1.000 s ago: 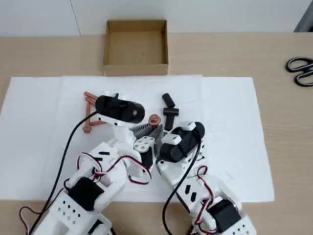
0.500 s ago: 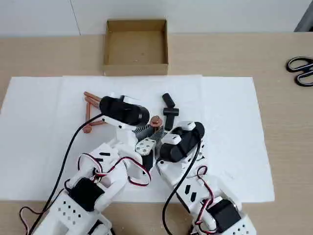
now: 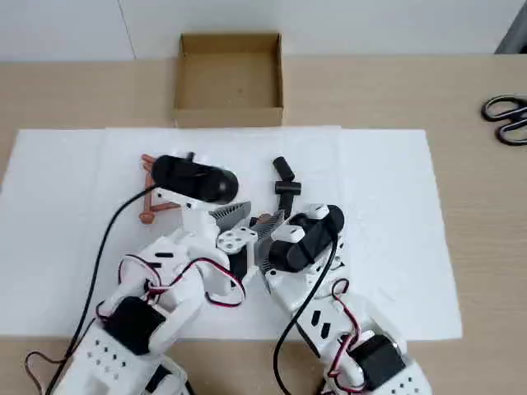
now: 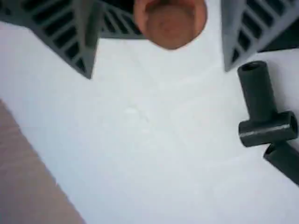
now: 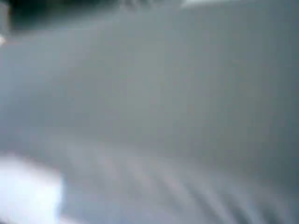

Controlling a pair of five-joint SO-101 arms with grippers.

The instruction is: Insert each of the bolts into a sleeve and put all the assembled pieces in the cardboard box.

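The left arm has swung a little to the left, and the bolt now sits closer to both arms. The left tool is wide open, with the bolt's round head between its fingers and a gap on each side, so I think it has just let go. Black sleeves lie just beside it on the white paper. The right arm is close by, and I cannot tell if its tool is open. The cardboard box waits farther back on the surface.
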